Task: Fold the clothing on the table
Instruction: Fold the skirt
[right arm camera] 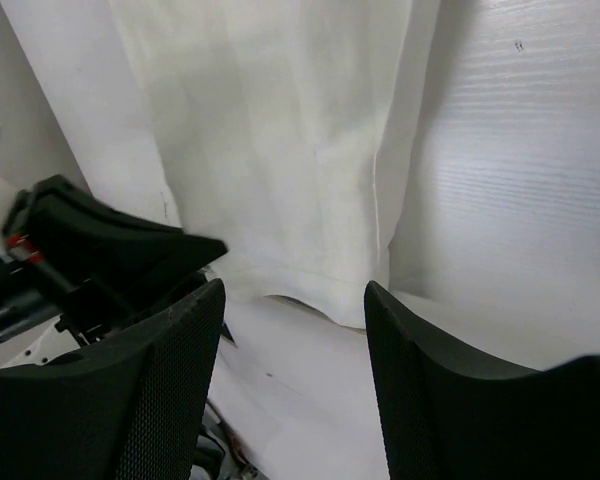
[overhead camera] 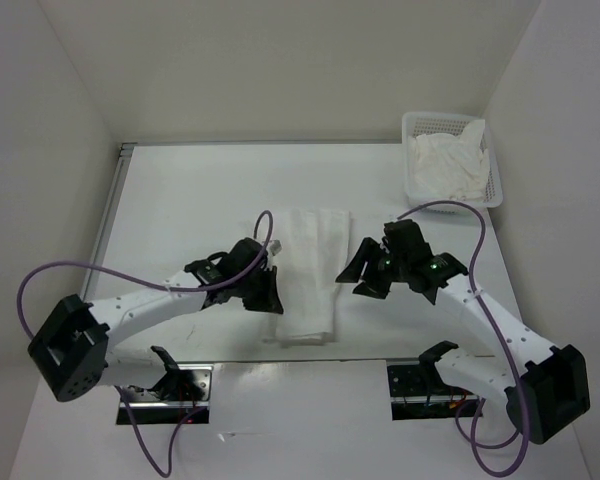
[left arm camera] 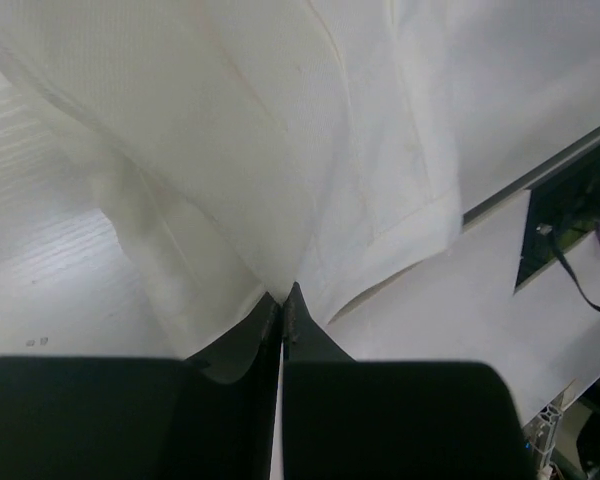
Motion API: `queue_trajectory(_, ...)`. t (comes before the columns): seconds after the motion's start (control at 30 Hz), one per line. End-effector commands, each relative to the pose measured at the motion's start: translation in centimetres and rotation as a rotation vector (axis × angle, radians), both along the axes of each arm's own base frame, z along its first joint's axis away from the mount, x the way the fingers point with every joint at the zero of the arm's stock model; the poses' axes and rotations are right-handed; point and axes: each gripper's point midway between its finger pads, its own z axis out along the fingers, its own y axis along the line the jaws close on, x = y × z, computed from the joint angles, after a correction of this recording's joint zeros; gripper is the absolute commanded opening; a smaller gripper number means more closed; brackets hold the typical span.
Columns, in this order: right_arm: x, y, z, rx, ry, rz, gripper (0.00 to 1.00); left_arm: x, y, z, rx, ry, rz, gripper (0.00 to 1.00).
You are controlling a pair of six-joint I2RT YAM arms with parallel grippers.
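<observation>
The clothing point(overhead camera: 308, 280) lies as a long strip mid-counter point(overhead camera: 180, 200), the left claw point(left arm camera: 283, 300) clenched on its left edge and the right claw point(right arm camera: 295, 290) released beside it, so lifting by only 1 thin pinch could let it slip or drag crooked.

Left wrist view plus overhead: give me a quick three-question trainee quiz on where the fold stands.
1. True or false: the left gripper is shut on the clothing.
2. Pick one. The right gripper is: A) open, gripping nothing; B) shut on the clothing; C) out of every view.
3. Fill in: the white mesh basket sits at the far ____ corner of the table.

Key: 1 true; 2 A; 3 right.
</observation>
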Motion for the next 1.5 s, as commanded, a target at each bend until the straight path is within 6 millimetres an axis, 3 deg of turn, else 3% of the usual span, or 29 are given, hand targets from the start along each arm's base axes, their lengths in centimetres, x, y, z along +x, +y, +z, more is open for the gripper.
queue_trajectory(0.0,-0.3,-0.1,0.1,0.014,-0.010,0.011,0.64,0.8,0.9,2.8,0.014,-0.085,0.032,0.00)
queue_trajectory(0.1,-0.3,0.0,0.0,0.018,-0.011,0.025,0.64,0.8,1.7,2.5,0.040,-0.086,0.059,0.00)
queue_trajectory(0.3,0.4,0.6,-0.4,0.026,-0.007,0.033,0.64,-0.1,3.4,-0.9,0.121,-0.029,0.085,0.00)
queue_trajectory(0.37,0.9,1.2,0.0,0.051,-0.018,0.049,0.59,-0.3,4.4,-2.2,0.159,-0.010,0.101,0.00)
queue_trajectory(0.4,1.2,1.4,-0.2,0.052,-0.019,0.049,0.54,0.0,4.5,-2.4,0.162,-0.007,0.112,0.00)
queue_trajectory(0.43,1.7,1.9,0.4,0.073,-0.038,0.060,0.40,-0.2,5.0,-3.3,0.189,0.002,0.118,0.00)
queue_trajectory(0.5,2.3,2.4,0.0,0.073,-0.029,0.074,0.26,-0.2,5.6,-3.9,0.218,0.002,0.129,0.00)
queue_trajectory(0.53,3.1,3.0,0.3,0.086,-0.037,0.083,0.14,-0.2,5.5,-3.9,0.216,0.007,0.138,0.00)
queue_trajectory(0.63,4.3,4.1,0.5,0.114,-0.058,0.125,0.00,0.1,5.7,-3.9,0.226,-0.001,0.157,0.00)
queue_trajectory(0.67,4.7,4.5,-0.6,0.106,-0.029,0.138,0.00,0.1,5.7,-3.7,0.220,-0.008,0.157,0.00)
queue_trajectory(0.73,5.7,5.5,-0.5,0.128,-0.047,0.181,0.00,0.3,5.7,-3.5,0.216,-0.015,0.171,0.00)
queue_trajectory(0.77,6.1,5.9,-1.8,0.121,-0.012,0.194,0.00,0.3,5.7,-3.5,0.216,-0.015,0.171,0.00)
queue_trajectory(0.83,7.4,6.7,-1.8,0.129,-0.030,0.217,0.00,0.7,5.3,-2.7,0.200,-0.030,0.172,0.00)
queue_trajectory(0.87,7.8,7.1,-2.7,0.130,-0.005,0.224,0.00,0.6,5.4,-2.5,0.199,-0.031,0.173,0.00)
queue_trajectory(1.1,10.6,8.7,-2.6,0.149,-0.032,0.245,0.00,2.5,6.0,0.9,0.154,-0.110,0.256,0.00)
queue_trajectory(1.17,10.9,8.9,-2.4,0.159,-0.039,0.252,0.00,2.7,6.2,0.9,0.155,-0.110,0.267,0.00)
queue_trajectory(1.23,11.0,9.0,-3.7,0.150,-0.012,0.250,0.00,3.3,6.5,1.0,0.155,-0.119,0.296,0.00)
queue_trajectory(1.47,12.2,10.4,-4.0,0.178,-0.009,0.261,0.00,4.4,7.5,-2.7,0.267,-0.076,0.326,0.00)
